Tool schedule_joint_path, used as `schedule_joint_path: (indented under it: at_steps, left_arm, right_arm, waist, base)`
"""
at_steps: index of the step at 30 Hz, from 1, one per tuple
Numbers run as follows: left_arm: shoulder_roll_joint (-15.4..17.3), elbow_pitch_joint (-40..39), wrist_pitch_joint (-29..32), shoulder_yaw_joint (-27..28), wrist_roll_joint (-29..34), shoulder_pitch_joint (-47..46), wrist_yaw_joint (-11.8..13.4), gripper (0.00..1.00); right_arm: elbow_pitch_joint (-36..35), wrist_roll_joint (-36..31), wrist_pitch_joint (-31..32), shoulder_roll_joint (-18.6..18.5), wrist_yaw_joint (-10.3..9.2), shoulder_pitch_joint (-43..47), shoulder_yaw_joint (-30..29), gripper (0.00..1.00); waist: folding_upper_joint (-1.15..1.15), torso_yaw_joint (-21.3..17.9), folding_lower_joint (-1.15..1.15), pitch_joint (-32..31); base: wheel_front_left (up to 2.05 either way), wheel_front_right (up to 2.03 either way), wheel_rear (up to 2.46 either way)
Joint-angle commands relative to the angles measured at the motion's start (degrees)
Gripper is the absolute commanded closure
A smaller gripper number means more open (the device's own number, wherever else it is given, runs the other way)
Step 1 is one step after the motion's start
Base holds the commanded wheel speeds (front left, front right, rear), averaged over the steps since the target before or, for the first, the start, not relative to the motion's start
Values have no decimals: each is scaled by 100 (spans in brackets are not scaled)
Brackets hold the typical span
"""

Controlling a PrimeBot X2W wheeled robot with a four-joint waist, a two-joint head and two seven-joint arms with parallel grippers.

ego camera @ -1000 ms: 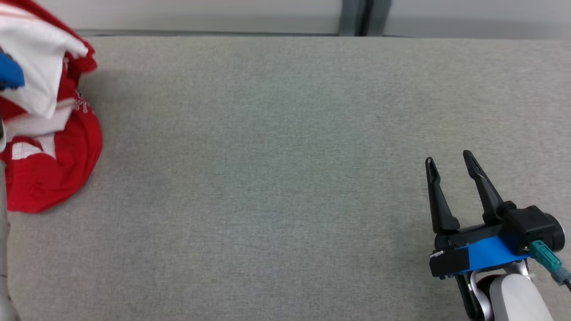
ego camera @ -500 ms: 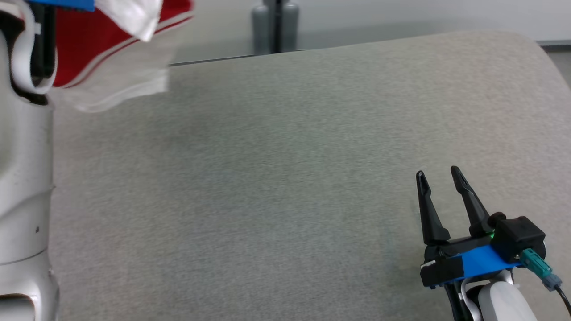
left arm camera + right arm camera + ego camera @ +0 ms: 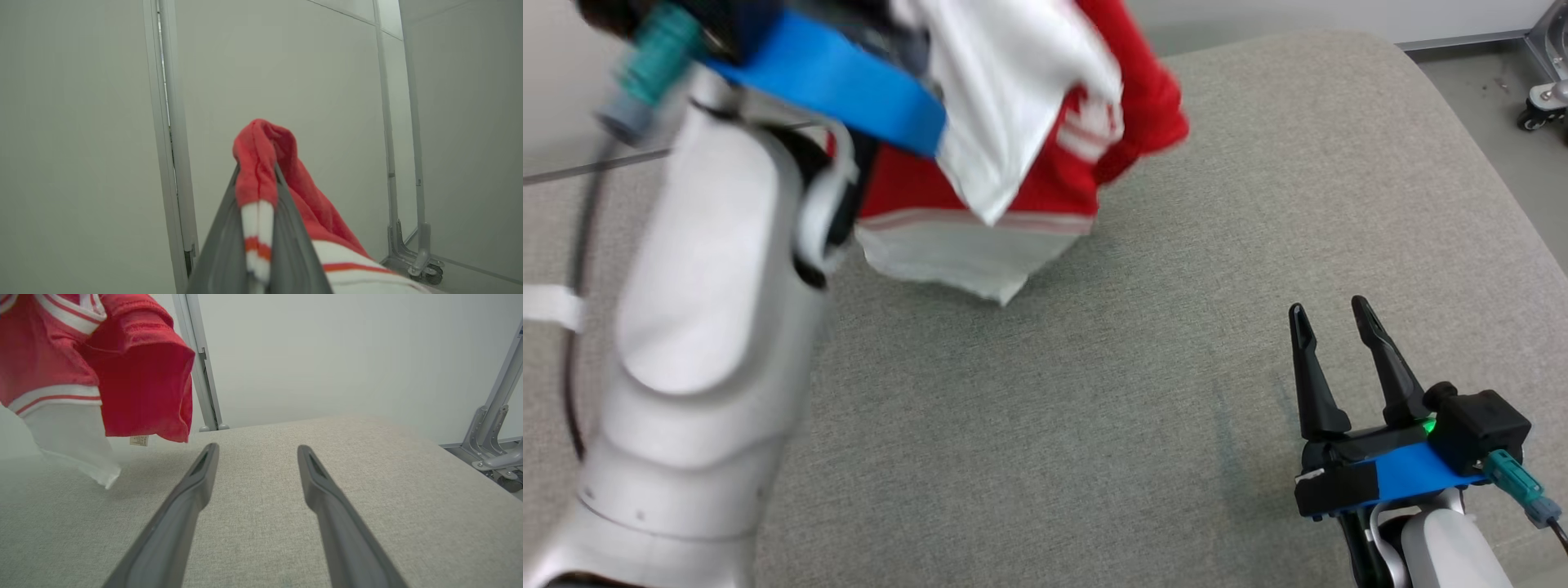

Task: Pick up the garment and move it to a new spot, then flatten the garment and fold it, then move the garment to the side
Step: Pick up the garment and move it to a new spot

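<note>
The garment, red with white panels and stripes, hangs bunched in the air above the grey padded table; its lowest white corner dangles close to the surface. My left gripper is shut on a red fold of the garment, and its pale forearm is large at the left of the head view. My right gripper hovers low over the table near the front right, open with nothing in it. From the right wrist, the open right gripper points across the table, with the garment hanging up to its left.
The table's rounded right corner is close by. Beyond it a wheeled metal frame stands on the floor, and the frame also shows at the right of the right wrist view. A grey wall post rises behind the table.
The head camera has swung to the right. My left arm has lifted the garment off the table's left side and carried it up over the middle. The right gripper stays open.
</note>
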Motion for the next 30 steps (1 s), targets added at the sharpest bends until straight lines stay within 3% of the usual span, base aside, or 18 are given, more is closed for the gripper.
schedule_joint_path:
  at_steps: [1, 18, 19, 20, 30]
  left_arm:
    - [-25, 86, -50, -93, -1, 225, -15, 100]
    - [-348, 1200, -540, -1358, -146, 2814, -50, 100]
    - [-371, 1236, -574, -1406, -133, 2881, -40, 83]
    - [-390, 1249, -623, -1443, -127, 2928, -16, 0]
    - [-396, 497, -1080, -1258, -84, 2919, 284, 0]
  right_arm:
    - [-17, 37, -27, -21, 1, -20, -24, 0]
    - [41, -124, -25, -21, 1, 85, -22, 0]
    - [53, -134, -25, -21, 1, 90, -26, 0]
    - [69, -144, -25, -21, 1, 100, -21, 0]
    - [132, -178, -24, -23, 1, 263, -53, 0]
  waist:
    - [0, 23, 0, 8]
    - [0, 422, 0, -119]
    - [0, 439, 0, -143]
    - [0, 453, 0, -167]
    - [0, 719, 0, -508]
  base:
    - [0, 0, 0]
    - [0, 0, 0]
    - [0, 0, 0]
    - [0, 0, 0]
    - [0, 0, 0]
